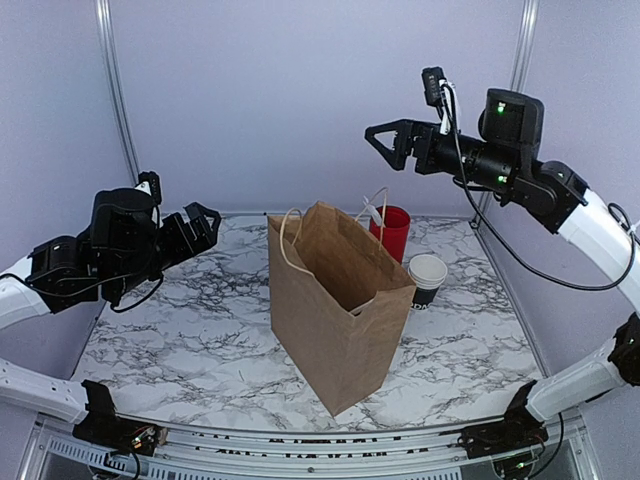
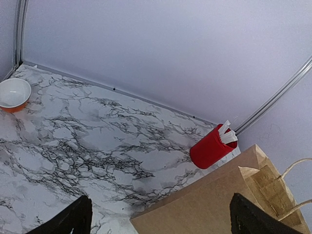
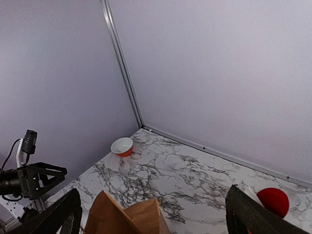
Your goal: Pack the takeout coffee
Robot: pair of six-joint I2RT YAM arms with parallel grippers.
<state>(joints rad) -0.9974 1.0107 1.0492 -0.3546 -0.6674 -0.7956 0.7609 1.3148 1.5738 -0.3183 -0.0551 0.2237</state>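
Right gripper (image 1: 380,148) hung high over the open brown paper bag (image 1: 330,310), jaws spread, nothing in them, and left gripper (image 2: 161,210) was likewise released, off to the side. The lidded black takeout coffee stood on the table just right of the bag. It was not yet inside the bag, so packing was not done, and the next move would be to reach for it. Count: one bag, one red cup of white utensils (image 1: 392,232), one black cup with a white lid, one small orange bowl (image 2: 13,94).

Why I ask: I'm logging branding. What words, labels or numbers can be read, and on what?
Only part of a word, "DA", can be read, in white on the black cup with a white top: the paper bag, red cup and orange bowl all look plain, with no print showing in any view.
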